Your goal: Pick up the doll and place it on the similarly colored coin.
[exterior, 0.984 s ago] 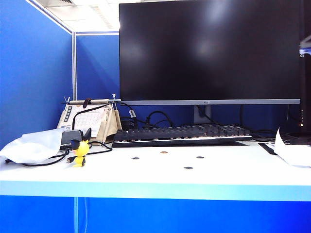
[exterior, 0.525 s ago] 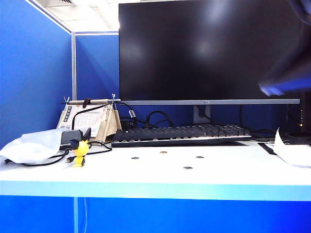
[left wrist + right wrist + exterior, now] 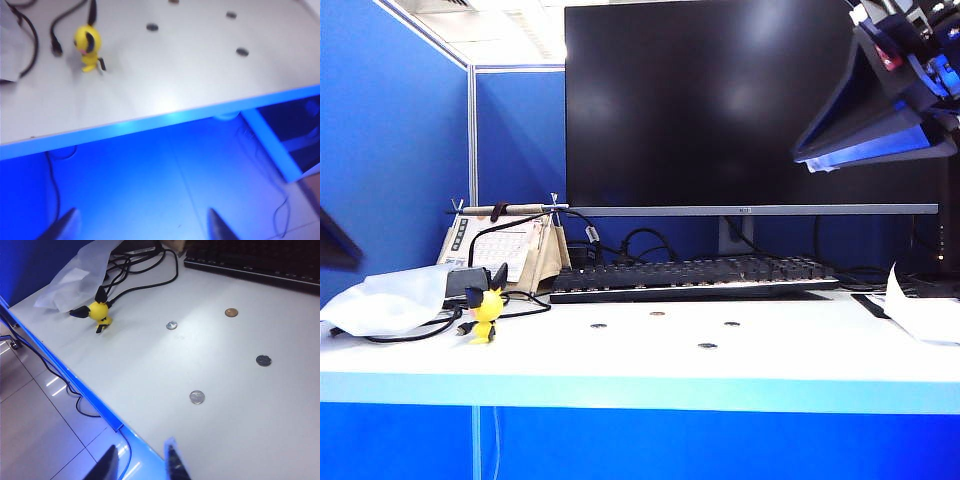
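Both pincers up off the counter, doll waiting at the left end.

Exterior view: the doll [image 3: 485,314] stands on the white counter [image 3: 640,358] beside black cables [image 3: 415,330], well apart from the copper coin [image 3: 657,314], which lies just in front of the keyboard [image 3: 692,276] among three grey coins [image 3: 707,346]; the right pincer [image 3: 880,120] hangs high before the monitor [image 3: 750,100], and only a dark sliver of the left arm shows at the frame's edge.
Left wrist view: the left pincer [image 3: 142,230] is spread wide over the floor, short of the counter edge, nothing between its fingertips [image 3: 67,227]; doll upright near a cable end.
Right wrist view: the right pincer [image 3: 140,465] sits parted at the counter's edge, holding nothing; doll near crumpled plastic [image 3: 80,280], copper coin bare.
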### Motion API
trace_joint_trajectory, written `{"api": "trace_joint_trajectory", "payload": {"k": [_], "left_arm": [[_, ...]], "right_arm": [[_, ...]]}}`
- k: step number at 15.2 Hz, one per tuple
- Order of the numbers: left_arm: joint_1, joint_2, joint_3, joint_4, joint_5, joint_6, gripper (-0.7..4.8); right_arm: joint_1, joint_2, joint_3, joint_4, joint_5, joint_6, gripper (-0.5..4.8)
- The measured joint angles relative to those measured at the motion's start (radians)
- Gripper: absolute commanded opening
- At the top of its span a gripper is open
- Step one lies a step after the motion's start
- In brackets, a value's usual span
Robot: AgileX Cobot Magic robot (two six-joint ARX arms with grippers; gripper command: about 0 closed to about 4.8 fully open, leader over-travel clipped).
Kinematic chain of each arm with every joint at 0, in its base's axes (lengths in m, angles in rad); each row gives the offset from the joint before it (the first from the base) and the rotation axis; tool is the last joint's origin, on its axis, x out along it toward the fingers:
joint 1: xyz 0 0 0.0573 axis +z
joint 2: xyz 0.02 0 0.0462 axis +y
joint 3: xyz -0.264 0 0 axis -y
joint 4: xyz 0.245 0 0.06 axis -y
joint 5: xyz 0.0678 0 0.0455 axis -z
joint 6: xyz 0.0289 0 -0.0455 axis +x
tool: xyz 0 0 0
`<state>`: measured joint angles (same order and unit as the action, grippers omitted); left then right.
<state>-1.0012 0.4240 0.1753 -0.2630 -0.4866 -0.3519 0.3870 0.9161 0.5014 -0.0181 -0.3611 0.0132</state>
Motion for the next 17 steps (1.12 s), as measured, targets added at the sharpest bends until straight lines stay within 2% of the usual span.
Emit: {"api": "trace_joint_trajectory", "payload": {"k": [1,2,3,4,5,6,7,8,9,13,17], "left_arm": [[0.002,0.084,0.032,0.047,-0.008,0.004,3.9],[0.016,0.134,0.061,0.077,-0.014,0.009,4.48],[0.055,0.214,0.11,0.112,-0.015,0.021,4.79],[0.127,0.319,0.173,0.16,-0.002,0.047,4.79],[0.23,0.414,0.218,0.214,0.069,0.057,4.79],[0.278,0.456,0.234,0.241,0.101,0.06,4.79],[0.364,0.531,0.262,0.276,0.163,0.063,4.79],[0.442,0.629,0.298,0.306,0.217,0.064,4.79],[0.504,0.876,0.46,0.356,0.311,0.131,4.79],[0.506,0.979,0.552,0.373,0.311,0.132,4.79],[0.508,1.007,0.548,0.382,0.218,0.135,4.79]], "right_arm": [[0.0,-0.002,0.0,-0.007,-0.015,0.0,1.81],[0.0,-0.002,0.0,-0.013,-0.031,0.0,1.82],[0.0,-0.002,0.0,-0.024,-0.045,0.0,1.82],[0.0,-0.002,0.0,-0.026,-0.06,0.0,1.82],[0.0,-0.003,0.0,-0.026,-0.08,0.0,1.82],[0.001,-0.003,0.0,-0.025,-0.082,0.003,1.82],[0.001,-0.004,0.0,-0.029,-0.084,0.006,1.82],[0.001,-0.006,0.0,-0.036,-0.085,0.007,2.12],[0.002,-0.007,0.0,-0.051,-0.107,0.008,2.12],[0.002,-0.006,0.0,-0.051,-0.107,0.008,2.12],[0.001,-0.006,0.0,-0.051,-0.107,0.008,2.12]]}}
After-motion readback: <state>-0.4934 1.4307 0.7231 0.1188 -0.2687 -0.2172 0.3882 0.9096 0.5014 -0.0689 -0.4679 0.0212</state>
